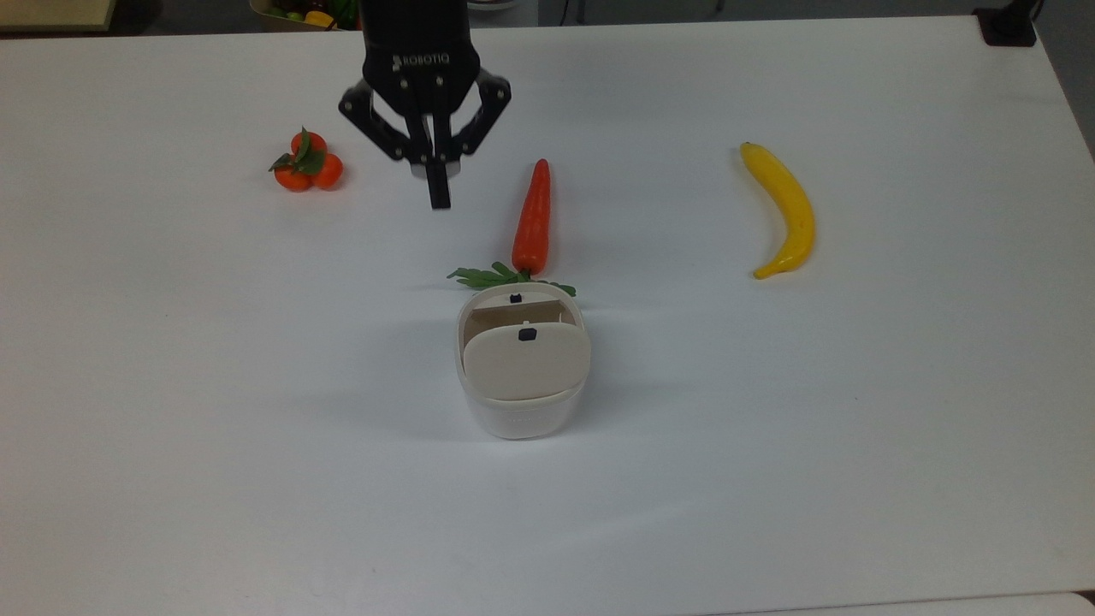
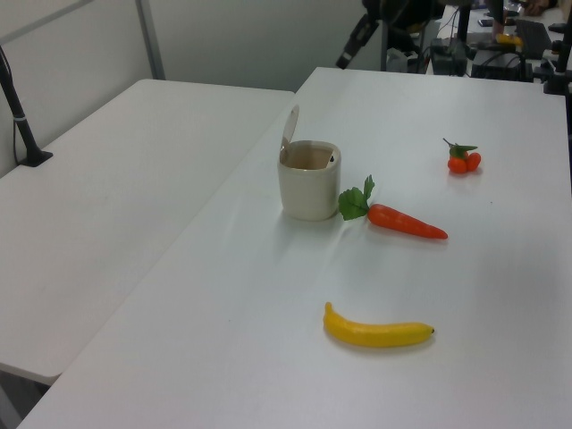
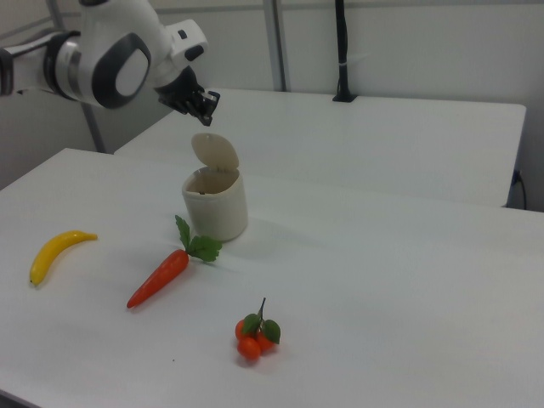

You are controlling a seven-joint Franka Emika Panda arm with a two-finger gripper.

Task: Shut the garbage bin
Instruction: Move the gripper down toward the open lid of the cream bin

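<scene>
Bin (image 1: 522,368) is sitting about dead center of the top view, on the white tabletop (image 1: 171,385), and its beige lid (image 1: 525,361) is flipped up, so it's open. In the right view the lid (image 3: 214,152) stands nearly upright off the back rim, and I can see into the tub (image 3: 215,204). There's a little black button (image 1: 516,298) on the rim at the side toward the carrot.

My hand (image 1: 439,198) is in the upper middle of the top view, hanging over the tabletop between the tangerines (image 1: 306,161) and the carrot (image 1: 532,217), well apart from the bin. The two fingers look pressed together into one narrow black tip, so I'd call it closed with nothing in it. In the right view the hand (image 3: 206,102) is up in the upper left, just above and a bit left of the raised lid, not touching it.

Carrot's leafy end (image 1: 505,276) lies right up against the bin's far rim. Banana (image 1: 785,208) is way off to the right side of the top view, by itself. In the left view the bin (image 2: 308,180) is a little above center, with the carrot (image 2: 404,220) just to its right.
</scene>
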